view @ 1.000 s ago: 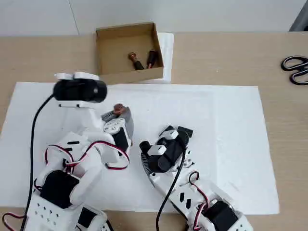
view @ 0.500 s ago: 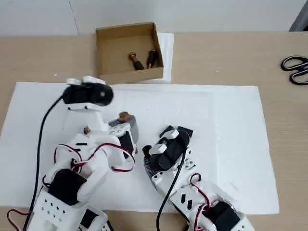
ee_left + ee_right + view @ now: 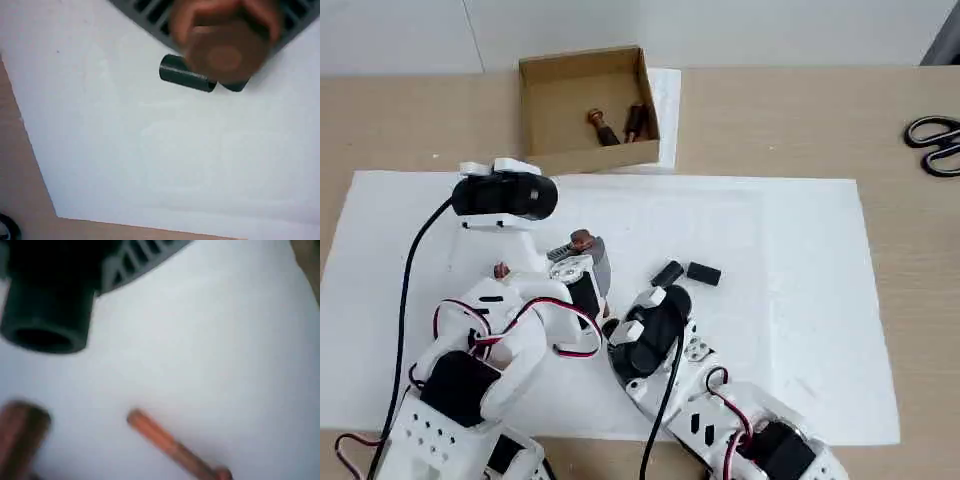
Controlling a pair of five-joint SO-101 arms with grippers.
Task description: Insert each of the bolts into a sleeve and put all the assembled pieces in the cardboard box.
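From above, the cardboard box (image 3: pixel 535 75) sits at the back of the table (image 3: pixel 770 110) with two finished pieces inside. Two loose sleeves (image 3: pixel 667 273) lie on the white paper (image 3: pixel 790 300).

In the left wrist view, the left claw (image 3: pixel 225 32) is clamped on a bolt (image 3: pixel 225 57). A weak pinch could let it slip.

In the right wrist view, the right claw (image 3: pixel 60 275) grips a sleeve (image 3: pixel 47 315). If bolt and hole don't line up, the bolt may bump the rim and drop.
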